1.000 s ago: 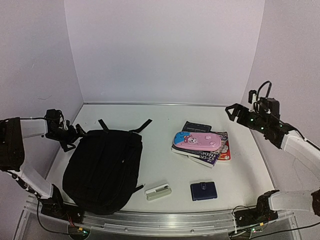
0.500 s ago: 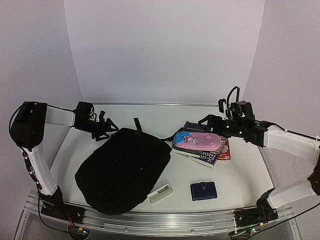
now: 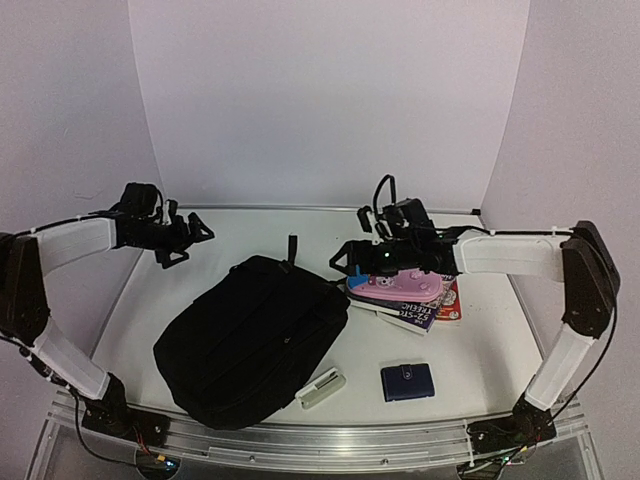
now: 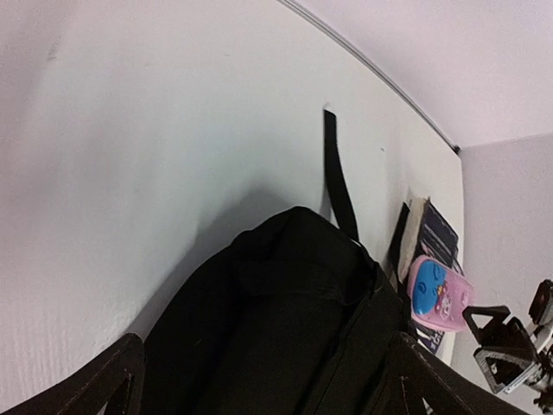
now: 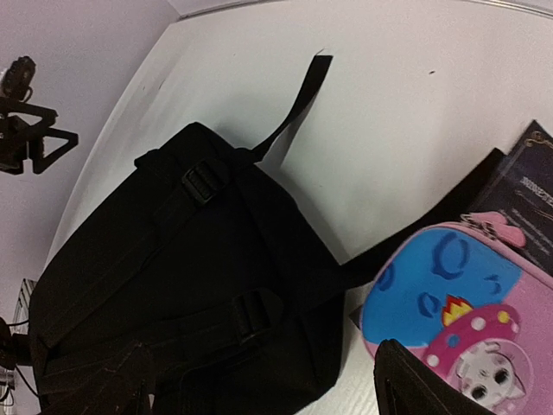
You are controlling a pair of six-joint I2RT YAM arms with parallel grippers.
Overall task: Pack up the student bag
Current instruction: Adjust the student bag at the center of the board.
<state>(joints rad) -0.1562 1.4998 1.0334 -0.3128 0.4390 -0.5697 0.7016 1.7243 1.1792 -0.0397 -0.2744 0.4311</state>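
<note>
Large black soft fabric backpack (image 3: 250, 335) laid flat on white counter (image 3: 480, 340), left hand (image 3: 188, 245) spread apart beside it, right hand (image 3: 340, 263) spread apart by pink-and-blue padded pencil case (image 3: 410, 290).

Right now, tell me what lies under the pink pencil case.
A stack of books; the pencil case rests on top. It hides most of the covers, so how many books is unclear.

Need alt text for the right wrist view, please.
A black backpack lies straps-up on the white table, one strap trailing away. A pink and blue pencil case sits at lower right, overlapping a dark book.
</note>
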